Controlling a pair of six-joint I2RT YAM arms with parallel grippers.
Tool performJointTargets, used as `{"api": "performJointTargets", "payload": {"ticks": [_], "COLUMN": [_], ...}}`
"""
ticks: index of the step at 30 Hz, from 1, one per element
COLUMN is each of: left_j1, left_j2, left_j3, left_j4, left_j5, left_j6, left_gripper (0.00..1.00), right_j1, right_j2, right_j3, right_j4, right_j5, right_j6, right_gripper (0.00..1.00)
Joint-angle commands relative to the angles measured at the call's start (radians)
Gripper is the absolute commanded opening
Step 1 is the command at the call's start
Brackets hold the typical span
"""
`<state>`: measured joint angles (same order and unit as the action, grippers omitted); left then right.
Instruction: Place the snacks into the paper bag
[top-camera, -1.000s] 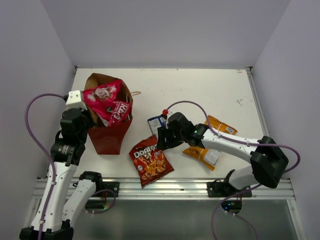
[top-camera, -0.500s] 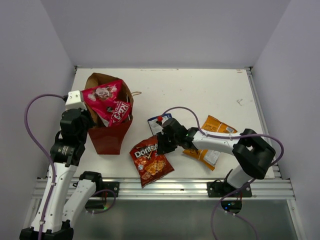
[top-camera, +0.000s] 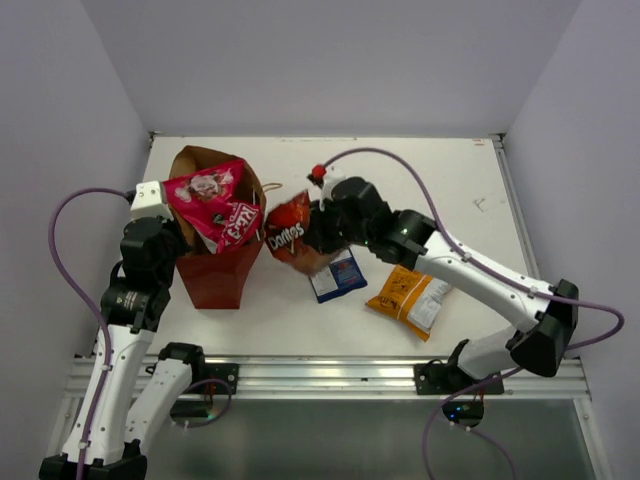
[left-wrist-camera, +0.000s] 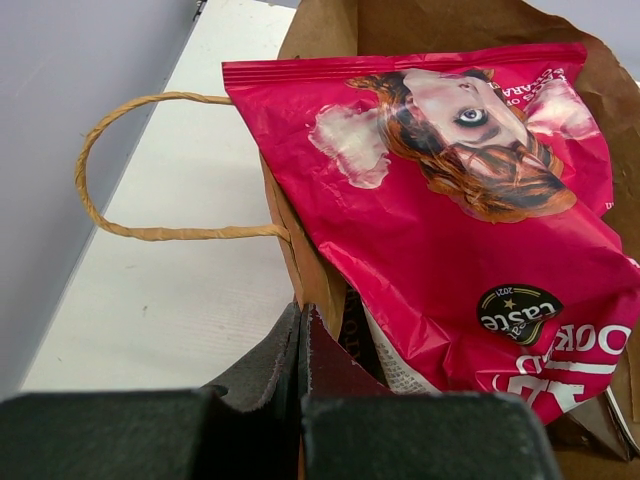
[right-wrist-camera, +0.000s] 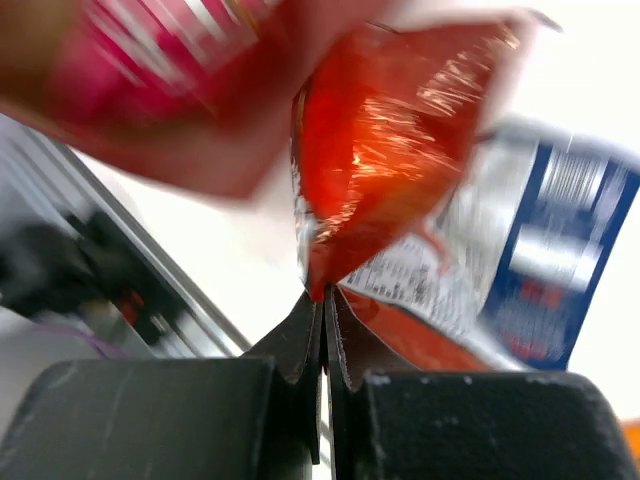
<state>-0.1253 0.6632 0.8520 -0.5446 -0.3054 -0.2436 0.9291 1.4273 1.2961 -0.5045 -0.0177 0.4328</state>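
Observation:
The reddish-brown paper bag (top-camera: 215, 268) stands at the left with a pink-magenta snack (top-camera: 215, 208) sticking out of its mouth. My left gripper (top-camera: 178, 246) is shut on the bag's rim (left-wrist-camera: 318, 272), and the pink packet (left-wrist-camera: 450, 220) fills that wrist view. My right gripper (top-camera: 312, 236) is shut on a corner of the red-orange Doritos packet (top-camera: 287, 233). That packet (right-wrist-camera: 390, 150) hangs in the air just right of the bag. A blue-and-white packet (top-camera: 338, 277) and an orange-yellow packet (top-camera: 410, 298) lie on the table.
A string handle (left-wrist-camera: 150, 170) loops off the bag's left side, and another handle (top-camera: 270, 187) pokes out at its back right. White walls close in the table at left, back and right. A metal rail (top-camera: 320, 375) runs along the near edge.
My right gripper shut on the Doritos packet, lifted it from the front of the table and carried it back and left to the bag. The blue-and-white packet now lies uncovered. Left arm unmoved.

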Motion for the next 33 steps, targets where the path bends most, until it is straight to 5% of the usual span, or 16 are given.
{"api": "performJointTargets", "payload": {"ticks": [1, 8, 22, 33], "left_j1": [0.001, 0.001, 0.001, 0.001], "left_j2": [-0.007, -0.007, -0.01, -0.01], "left_j3": [-0.013, -0.013, -0.014, -0.018], "left_j4": [0.028, 0.028, 0.031, 0.035], "left_j5": [-0.014, -0.006, -0.001, 0.005], "left_j6": [0.0, 0.0, 0.001, 0.001], "left_gripper": [0.0, 0.0, 0.0, 0.0], "right_j1": [-0.001, -0.001, 0.0, 0.022], "right_j2": [-0.018, 0.14, 0.38, 0.466], "right_j3": [0.231, 0.63, 1.084, 1.01], "right_j4": [-0.104, -0.144, -0.166, -0.132], "right_j5": [0.087, 0.085, -0.028, -0.171], "right_j6": [-0.098, -0.154, -0.147, -0.097], "right_gripper": [0.0, 0.0, 0.0, 0.0]}}
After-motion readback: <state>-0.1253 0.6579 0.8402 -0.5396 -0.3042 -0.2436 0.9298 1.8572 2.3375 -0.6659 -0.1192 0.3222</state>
